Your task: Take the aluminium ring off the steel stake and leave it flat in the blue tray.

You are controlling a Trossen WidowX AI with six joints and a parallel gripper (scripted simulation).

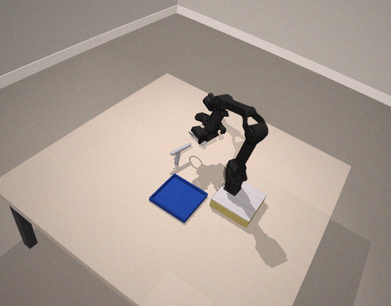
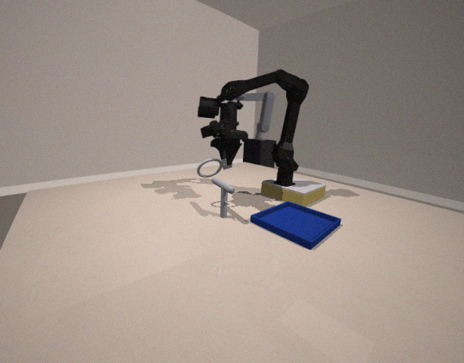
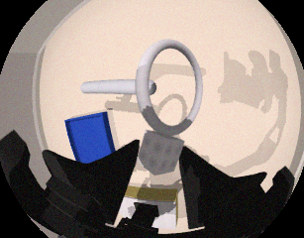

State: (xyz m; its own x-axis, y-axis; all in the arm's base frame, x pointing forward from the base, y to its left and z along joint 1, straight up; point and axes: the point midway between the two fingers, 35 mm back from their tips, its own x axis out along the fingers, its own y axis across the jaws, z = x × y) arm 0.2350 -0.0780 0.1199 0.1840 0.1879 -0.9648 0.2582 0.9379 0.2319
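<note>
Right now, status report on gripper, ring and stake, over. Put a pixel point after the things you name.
Gripper (image 1: 203, 142) (image 2: 226, 165) (image 3: 159, 147) shut on ring's tab (image 2: 226, 165) (image 3: 161, 153). Aluminium ring (image 2: 199, 172) (image 3: 199, 81) off steel stake (image 1: 177, 158) (image 2: 223, 205), held aloft. Blue tray (image 1: 178, 198) (image 2: 296, 224) (image 3: 90, 136) unobstructed.

From where I stand, this looks to me like a plain room for robot tests, a kind of lab. A black jointed arm (image 1: 254, 132) (image 2: 291, 117) is standing on a low block with yellow sides (image 1: 228, 212) (image 2: 302, 196), upon a wide pale table (image 1: 99, 210) (image 2: 145, 273). The walls (image 1: 304, 29) (image 2: 118, 78) are bare and greyish, and a light skirting board (image 1: 254, 39) (image 2: 107, 175) runs along their foot. Which laboratory it is, I cannot tell.
</note>
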